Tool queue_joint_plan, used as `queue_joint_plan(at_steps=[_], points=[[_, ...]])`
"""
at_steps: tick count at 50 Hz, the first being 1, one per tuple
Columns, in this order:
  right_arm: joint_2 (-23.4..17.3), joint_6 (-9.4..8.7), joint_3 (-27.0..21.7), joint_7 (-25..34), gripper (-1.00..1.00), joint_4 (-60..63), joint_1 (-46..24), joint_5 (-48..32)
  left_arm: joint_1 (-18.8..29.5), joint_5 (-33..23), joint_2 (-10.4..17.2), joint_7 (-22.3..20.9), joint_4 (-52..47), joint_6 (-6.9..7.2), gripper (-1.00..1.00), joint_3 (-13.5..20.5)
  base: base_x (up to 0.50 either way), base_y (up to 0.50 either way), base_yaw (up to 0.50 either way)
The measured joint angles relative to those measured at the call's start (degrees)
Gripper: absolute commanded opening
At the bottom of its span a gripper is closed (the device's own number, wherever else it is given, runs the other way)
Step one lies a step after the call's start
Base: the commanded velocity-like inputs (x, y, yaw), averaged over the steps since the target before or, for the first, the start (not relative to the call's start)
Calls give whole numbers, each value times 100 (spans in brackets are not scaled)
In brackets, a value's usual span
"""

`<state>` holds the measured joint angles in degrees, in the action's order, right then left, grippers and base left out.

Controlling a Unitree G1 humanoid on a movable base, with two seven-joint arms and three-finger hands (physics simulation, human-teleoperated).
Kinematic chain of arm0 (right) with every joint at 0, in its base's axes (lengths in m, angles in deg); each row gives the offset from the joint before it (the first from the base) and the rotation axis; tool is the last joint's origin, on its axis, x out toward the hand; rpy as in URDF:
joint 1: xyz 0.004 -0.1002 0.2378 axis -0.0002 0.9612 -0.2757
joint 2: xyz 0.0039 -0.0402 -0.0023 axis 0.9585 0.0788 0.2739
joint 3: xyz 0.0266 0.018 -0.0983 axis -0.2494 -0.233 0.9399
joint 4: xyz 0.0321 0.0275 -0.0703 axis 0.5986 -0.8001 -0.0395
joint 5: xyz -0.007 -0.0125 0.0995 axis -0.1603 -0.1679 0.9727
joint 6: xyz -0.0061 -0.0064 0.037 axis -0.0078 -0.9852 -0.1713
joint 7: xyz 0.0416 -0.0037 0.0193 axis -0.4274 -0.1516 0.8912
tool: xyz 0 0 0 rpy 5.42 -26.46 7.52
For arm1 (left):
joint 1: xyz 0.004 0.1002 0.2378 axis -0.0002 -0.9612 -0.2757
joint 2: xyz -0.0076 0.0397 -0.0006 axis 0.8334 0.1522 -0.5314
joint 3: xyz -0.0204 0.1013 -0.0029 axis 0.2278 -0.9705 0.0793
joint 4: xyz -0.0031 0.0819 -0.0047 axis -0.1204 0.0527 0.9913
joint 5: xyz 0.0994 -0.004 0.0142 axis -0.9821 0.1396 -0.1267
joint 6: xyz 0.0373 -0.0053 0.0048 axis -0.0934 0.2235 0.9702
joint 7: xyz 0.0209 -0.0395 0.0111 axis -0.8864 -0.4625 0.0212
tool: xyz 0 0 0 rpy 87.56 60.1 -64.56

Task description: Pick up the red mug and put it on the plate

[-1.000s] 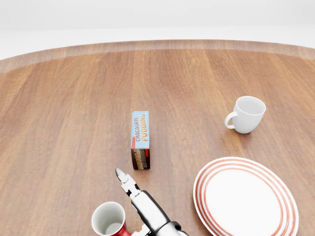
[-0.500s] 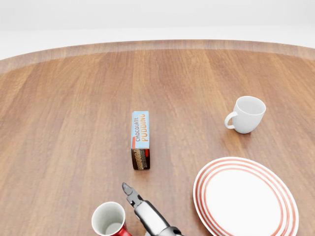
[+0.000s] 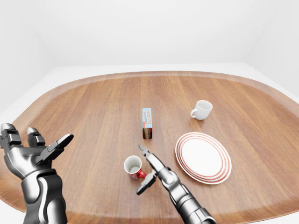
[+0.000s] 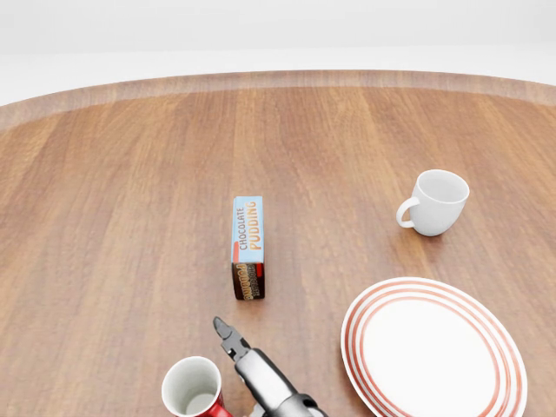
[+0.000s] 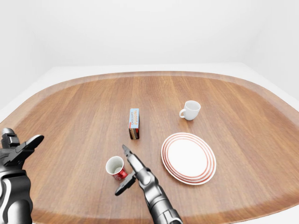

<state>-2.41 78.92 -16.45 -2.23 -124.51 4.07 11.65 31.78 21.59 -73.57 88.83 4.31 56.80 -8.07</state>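
In the left-eye view, the left hand (image 3: pixel 32 151) is raised at the left, fingers wide, holding nothing. The red mug (image 3: pixel 133 167) stands upright below the pudding box (image 3: pixel 147 123). The right hand (image 3: pixel 150 170), spread wide just beside it, probably prepares to grasp. The plate (image 3: pixel 203 157) waits further right.

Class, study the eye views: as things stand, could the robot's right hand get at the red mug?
Probably yes. The right hand is open right beside the red mug, fingers spread on its right side, and nothing stands between them.
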Motion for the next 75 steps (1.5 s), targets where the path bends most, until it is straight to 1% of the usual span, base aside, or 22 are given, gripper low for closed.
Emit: queue_joint_plan(at_steps=[22, 32, 46, 55, 56, 57, 58, 75], points=[[101, 0, -203, -260, 100, -1153, -601, -103, -5, -7, -9, 7, -27, 10, 100, -8, 0, 0, 0], [146, 0, -269, -370, 100, -1571, -770, -201, -13, -9, -17, 9, -53, 24, 100, -7, 0, 0, 0], [192, 0, -232, -315, 100, -1355, -668, -243, -2, -10, -12, 10, -40, 22, 100, -8, 0, 0, 0], [202, 0, -168, -270, 100, -1136, -564, -235, 6, -12, -7, -1, 3, -9, 100, -15, 0, 0, 0], [202, 0, -166, -271, 65, -1134, -563, -235, 5, -11, -7, 1, 1, -8, 100, -15, 0, 0, 0], [200, 0, -168, -275, 16, -1132, -562, -235, 4, -10, -7, 1, -1, -8, 100, -16, 0, 0, 0], [199, 0, -167, -276, -100, -1131, -562, -234, 3, -10, -7, 2, -3, -7, 100, -16, 0, 0, 0], [191, 0, -154, -331, -100, -1165, -559, -186, -10, -17, -19, 8, -39, 11, 100, -19, 0, 0, 0]])
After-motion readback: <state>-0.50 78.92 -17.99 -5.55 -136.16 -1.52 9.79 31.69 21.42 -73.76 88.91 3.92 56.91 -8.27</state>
